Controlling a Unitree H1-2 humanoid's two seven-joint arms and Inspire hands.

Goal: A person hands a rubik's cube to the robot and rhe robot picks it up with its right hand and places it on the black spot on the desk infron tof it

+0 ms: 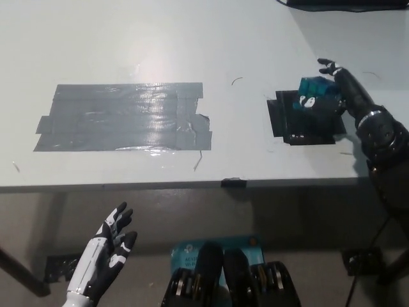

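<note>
The Rubik's cube [313, 94], mostly blue and teal from here, is down on the black taped square [289, 121] on the right side of the grey desk. My black right hand [337, 96] wraps around its right side, fingers still closed against it. My white left hand [107, 251] hangs open below the desk's front edge at the lower left, holding nothing. No person's hand is in the picture.
A wide patch of shiny grey tape [121, 117] covers the left half of the desk [223, 38]. A small dark clip [232, 183] sits on the front edge. A dark object [345, 3] lies along the far right edge.
</note>
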